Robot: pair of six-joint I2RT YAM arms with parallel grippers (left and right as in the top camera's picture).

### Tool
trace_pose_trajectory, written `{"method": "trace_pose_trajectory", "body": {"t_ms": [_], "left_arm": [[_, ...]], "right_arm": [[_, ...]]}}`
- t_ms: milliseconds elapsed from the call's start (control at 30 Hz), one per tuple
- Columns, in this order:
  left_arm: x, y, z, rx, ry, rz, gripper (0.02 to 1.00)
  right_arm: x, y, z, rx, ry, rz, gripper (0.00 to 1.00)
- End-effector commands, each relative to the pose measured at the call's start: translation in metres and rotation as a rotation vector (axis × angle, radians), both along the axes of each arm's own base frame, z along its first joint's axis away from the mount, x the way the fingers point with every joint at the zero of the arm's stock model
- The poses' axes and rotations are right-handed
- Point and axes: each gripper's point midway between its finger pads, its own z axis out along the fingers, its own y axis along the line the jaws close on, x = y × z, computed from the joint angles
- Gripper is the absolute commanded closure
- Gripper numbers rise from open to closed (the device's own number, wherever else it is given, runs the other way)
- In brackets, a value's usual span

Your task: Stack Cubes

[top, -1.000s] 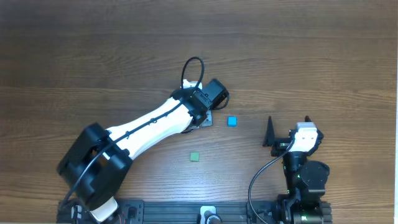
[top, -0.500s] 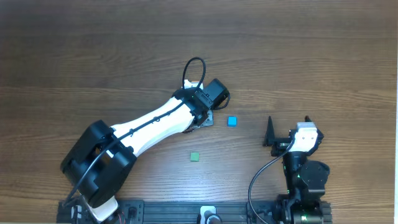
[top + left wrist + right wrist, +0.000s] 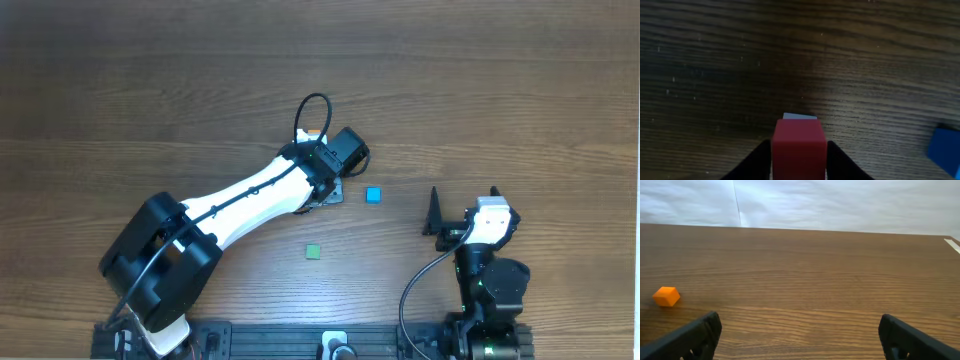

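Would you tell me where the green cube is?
In the top view, the green cube lies alone on the table, below and left of the blue cube.

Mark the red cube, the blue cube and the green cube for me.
red cube (image 3: 799,145), left wrist view, middle of its visible face.
blue cube (image 3: 373,195), top view, centre of its top face.
green cube (image 3: 313,252), top view, centre of its top face.

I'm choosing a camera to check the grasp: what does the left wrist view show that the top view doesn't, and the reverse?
Left wrist view adds: the red cube between the opening fingers of the left gripper, a pale edge peeking past it. Top view adds: the green cube and the open right gripper. Shared: the blue cube on the wooden table.
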Motion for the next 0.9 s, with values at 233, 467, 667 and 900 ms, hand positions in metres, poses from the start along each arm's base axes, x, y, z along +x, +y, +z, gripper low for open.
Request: {"method": "trace_pose_trajectory", "body": {"t_ms": [233, 467, 667, 900], "left_arm": [[0.020, -0.005, 0.022, -0.003, -0.085, -0.016, 0.279], [0.086, -0.013, 0.060, -0.052, -0.162, -0.036, 0.261], [0.117, -0.007, 0.040, -0.041, -0.123, -0.017, 0.270], [0.117, -0.004, 0.000, -0.005, -0.055, -0.030, 0.290]], "right_arm": [[0.000, 0.001, -0.002, -0.003, 0.000, 0.006, 0.009], [0.000, 0.001, -0.002, -0.003, 0.000, 0.006, 0.007], [0.000, 0.001, -0.002, -0.003, 0.000, 0.006, 0.007], [0.000, 0.001, -0.002, -0.003, 0.000, 0.006, 0.007]]}}
